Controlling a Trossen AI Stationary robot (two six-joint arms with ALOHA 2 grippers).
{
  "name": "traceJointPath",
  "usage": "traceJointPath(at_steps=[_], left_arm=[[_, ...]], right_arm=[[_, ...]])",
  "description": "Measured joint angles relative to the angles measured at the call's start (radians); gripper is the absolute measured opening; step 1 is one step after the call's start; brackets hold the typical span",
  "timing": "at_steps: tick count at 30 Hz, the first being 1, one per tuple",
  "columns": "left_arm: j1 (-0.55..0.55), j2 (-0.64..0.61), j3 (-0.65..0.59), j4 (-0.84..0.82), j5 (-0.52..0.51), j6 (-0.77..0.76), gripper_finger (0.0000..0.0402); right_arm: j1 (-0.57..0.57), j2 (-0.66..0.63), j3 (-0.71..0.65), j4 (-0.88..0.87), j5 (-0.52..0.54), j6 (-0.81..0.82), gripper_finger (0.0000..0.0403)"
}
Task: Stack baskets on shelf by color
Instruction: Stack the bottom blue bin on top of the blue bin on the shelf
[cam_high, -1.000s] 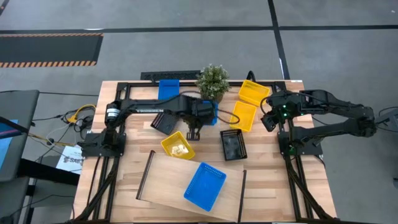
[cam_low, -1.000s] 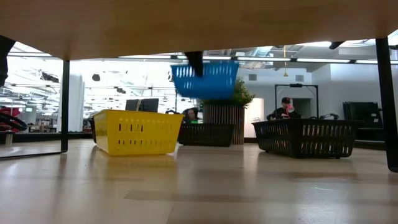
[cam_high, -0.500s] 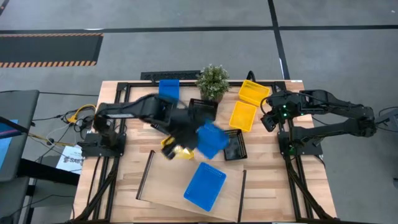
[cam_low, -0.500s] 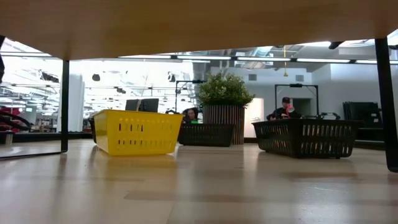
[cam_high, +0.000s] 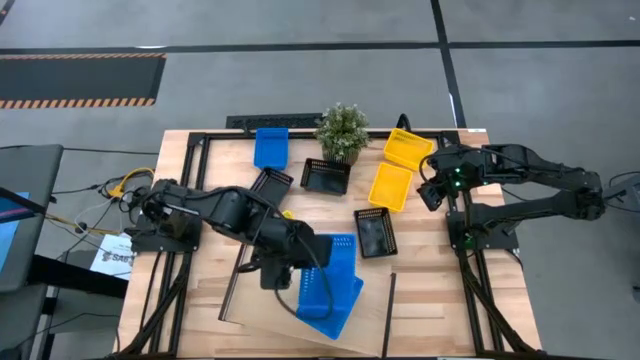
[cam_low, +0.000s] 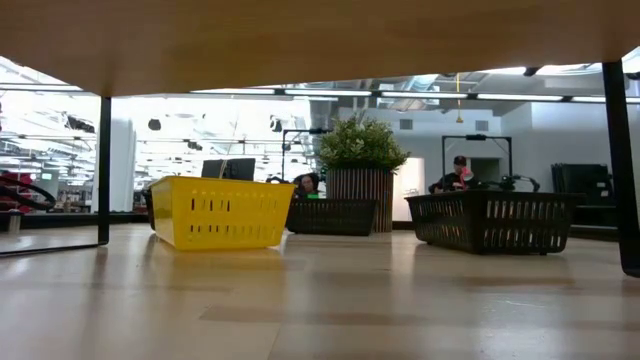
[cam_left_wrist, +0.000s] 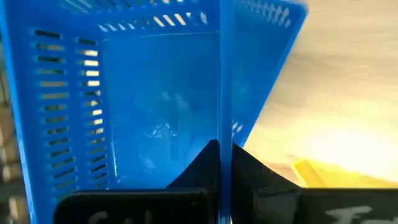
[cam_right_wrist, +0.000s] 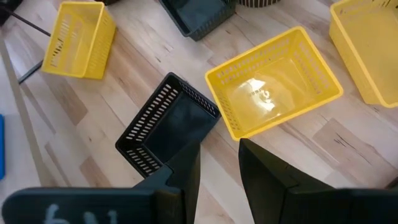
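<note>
Glossy slotted plastic blue basket (cam_left_wrist: 124, 106); matt planked wood table (cam_high: 430, 290).

Bright, even light; wood glare, perhaps overexposed.

Almost nothing can be read here. There is lettering on a white sheet (cam_high: 112, 257) lying on the floor just off the counter's (cam_high: 420, 300) left edge, beside the left arm's base; it carries dark print, but the letters are too small to make out. The baskets, the shelf, the plant pot and the arms show no legible labels, brands or numbers. The orange-and-black striped strip (cam_high: 80, 99) on the floor beyond the counter's far left corner is a pattern only, without words.
</note>
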Motion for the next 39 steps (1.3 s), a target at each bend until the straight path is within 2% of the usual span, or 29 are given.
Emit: traceJointPath(at_steps=[2,5,12,18,27,39], left_arm=[[-0.001,0.000,-0.011,-0.002,0.022,0.025,0.0000],[0.000,0.000,-0.037,-0.001,-0.014,0.079,0.0000],[-0.001,0.000,-0.125,0.026,-0.025,0.213,0.0000],[-0.029,0.001,-0.137,0.071,-0.059,0.232,0.0000],[-0.074,0.001,-0.137,0.057,-0.102,0.244,0.0000],[-0.085,0.000,-0.204,0.110,-0.102,0.322,0.0000]], right_arm=[[0.000,0.000,0.000,0.009,0.000,0.000,0.0132],[0.000,0.000,0.000,0.011,0.000,0.000,0.0133],[0.000,0.008,0.000,0.011,0.000,0.001,0.0132],[0.000,0.026,-0.001,0.012,0.000,0.014,0.0134],[0.000,0.055,0.000,0.010,0.000,0.009,0.0134],[0.000,0.073,0.000,0.007,0.000,0.007,0.0134]])
